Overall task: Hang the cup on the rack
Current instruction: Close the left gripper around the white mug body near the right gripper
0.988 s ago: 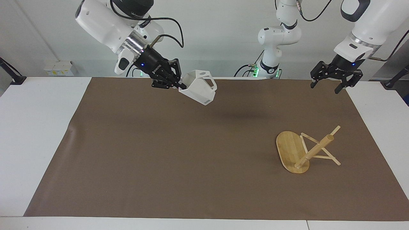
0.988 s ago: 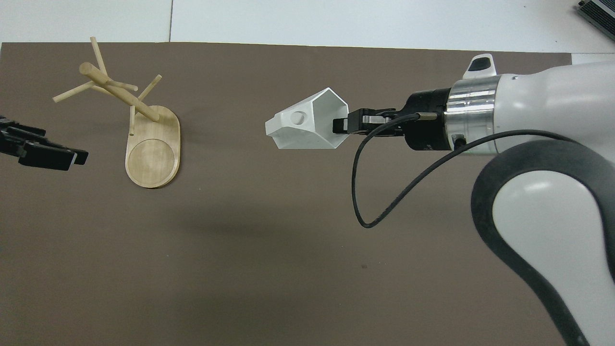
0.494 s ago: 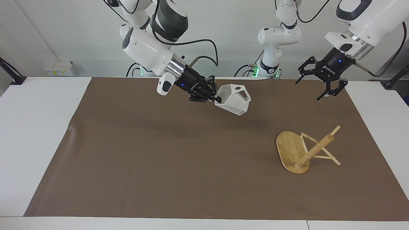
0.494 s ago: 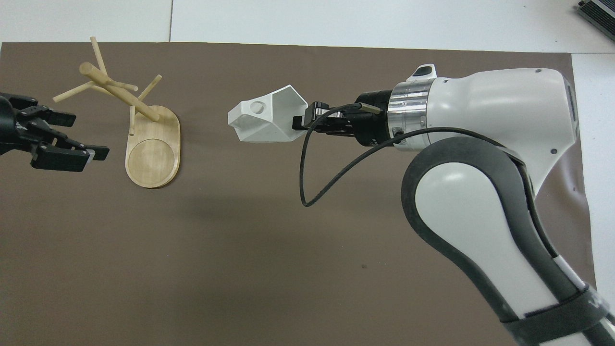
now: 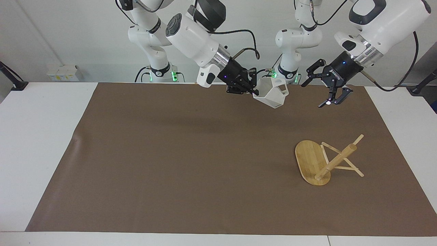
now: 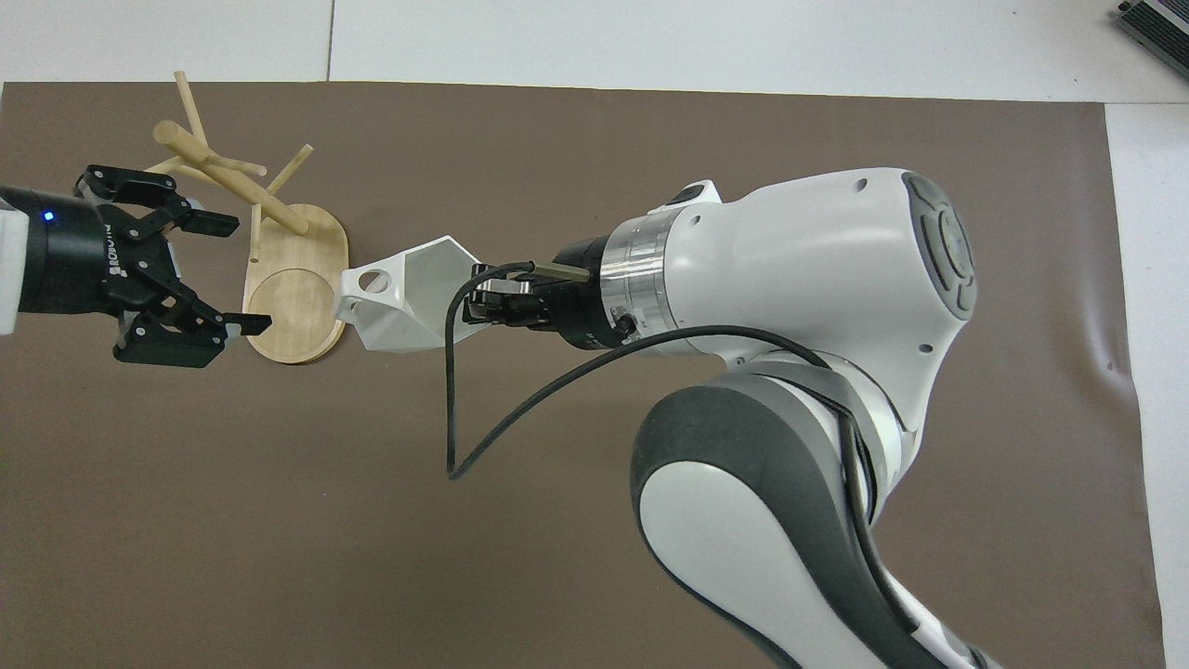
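Carry step in hand. Right pincer point(image 5: 255, 91) clamped tight on rim of small matte white faceted cup point(image 5: 272, 92) with pierced blocky handle, held aloft over brown mat point(image 5: 170, 153) on tabletop, toward left arm's end. Left pincer point(image 5: 324, 89) spread wide, empty, in air beside cup. Light bamboo mug tree rack point(image 5: 322, 160) standing, post upright, base flat on mat. Next move, by judgement: cup taken by left pincer, then handle hole threaded onto a peg.
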